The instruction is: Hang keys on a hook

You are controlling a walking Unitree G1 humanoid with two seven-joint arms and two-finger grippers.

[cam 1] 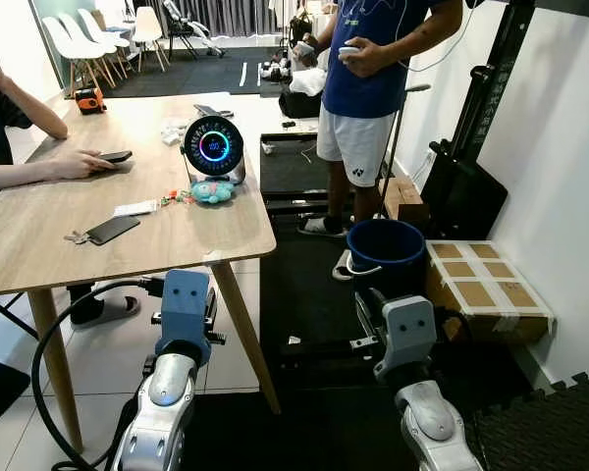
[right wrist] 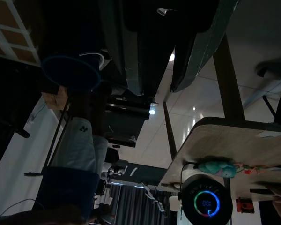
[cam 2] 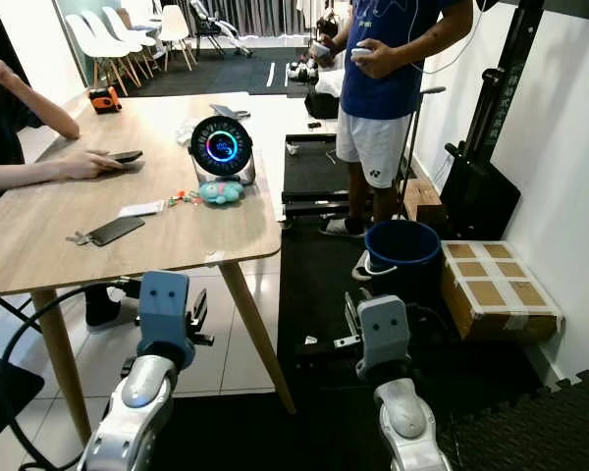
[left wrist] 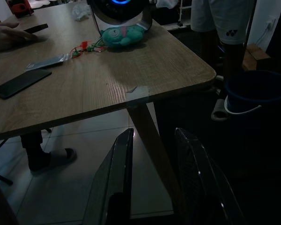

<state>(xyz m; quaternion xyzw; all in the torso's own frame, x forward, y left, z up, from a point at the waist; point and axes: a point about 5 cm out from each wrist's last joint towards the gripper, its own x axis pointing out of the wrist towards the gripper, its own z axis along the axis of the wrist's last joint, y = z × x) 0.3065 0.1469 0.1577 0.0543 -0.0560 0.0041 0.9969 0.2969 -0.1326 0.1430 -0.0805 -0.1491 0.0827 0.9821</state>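
The keys [cam 1: 180,197] lie on the wooden table [cam 1: 128,265], with red and green tags, joined to a teal plush toy [cam 1: 213,191]. They sit in front of a round black device with a glowing ring [cam 1: 214,147]. In the left wrist view the plush toy [left wrist: 122,35] is far ahead of my left gripper [left wrist: 155,133], which is open and empty below the table's near edge. My right gripper [right wrist: 157,91] hangs low in front of the blue bucket, its fingers a little apart with nothing between them. I can make out no hook.
A person's hand [cam 1: 79,165] rests on the table by a phone [cam 1: 116,156]; another phone [cam 1: 112,230] lies nearer. A standing person in a blue shirt [cam 1: 373,69] is ahead. A blue bucket [cam 1: 385,250] and a cardboard box [cam 1: 486,285] sit on the floor at right.
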